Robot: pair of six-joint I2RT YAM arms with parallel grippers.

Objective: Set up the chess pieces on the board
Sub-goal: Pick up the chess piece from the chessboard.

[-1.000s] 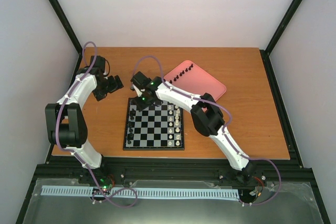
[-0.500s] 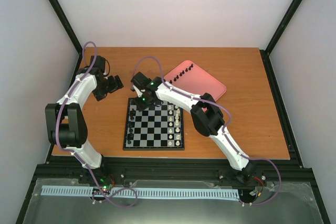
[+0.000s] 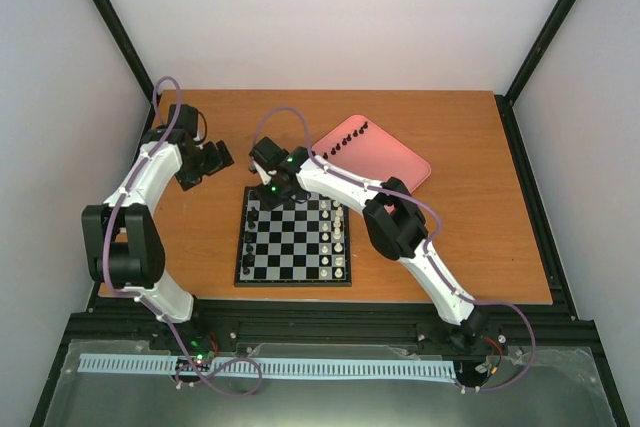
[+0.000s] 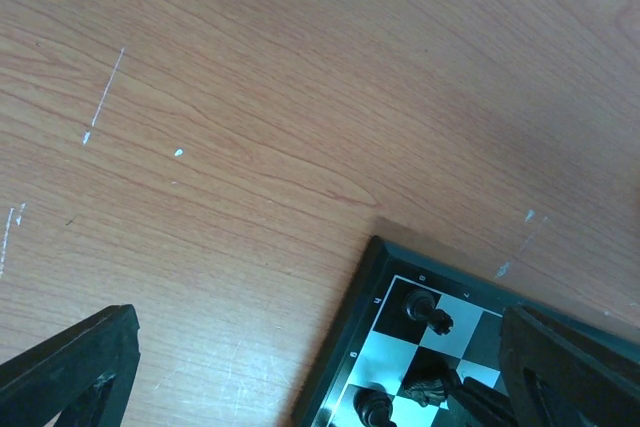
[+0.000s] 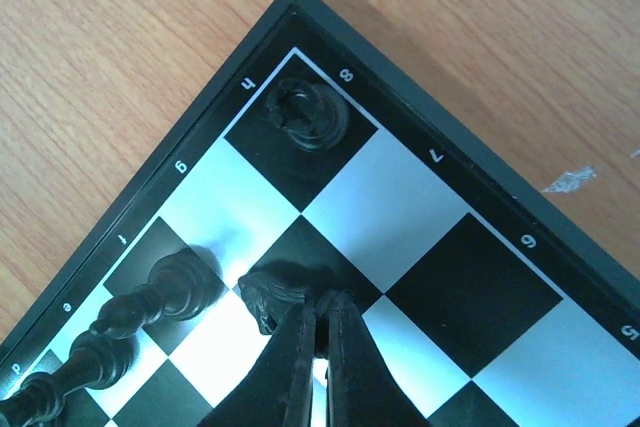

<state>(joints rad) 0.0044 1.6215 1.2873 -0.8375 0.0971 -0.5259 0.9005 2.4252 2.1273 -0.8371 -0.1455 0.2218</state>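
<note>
The pink, round-cornered tray [image 3: 390,162] lies on the far right of the surface [image 3: 480,237], just beyond the board [image 3: 293,237], and holds a short row of black pieces [image 3: 345,139] along its far-left rim. On the board, more black pieces stand in the left columns and white pieces [image 3: 338,237] in the right ones. From above all are too small to tell apart, and the right arm hides the board's far-left corner. The right wrist view shows that corner. A glossy rook [image 5: 308,112] sits on the corner square and a knight [image 5: 272,292] is nearby. The right gripper [image 5: 323,299] is pressed closed, its tips just beside the knight and nothing visible between them. The left gripper [image 3: 216,158] hangs spread wide and empty over bare wood left of the board's far edge. Its camera catches only one board corner. The surface is grained wood with pale scratches. The board has a dark raised border with pale markings.
</note>
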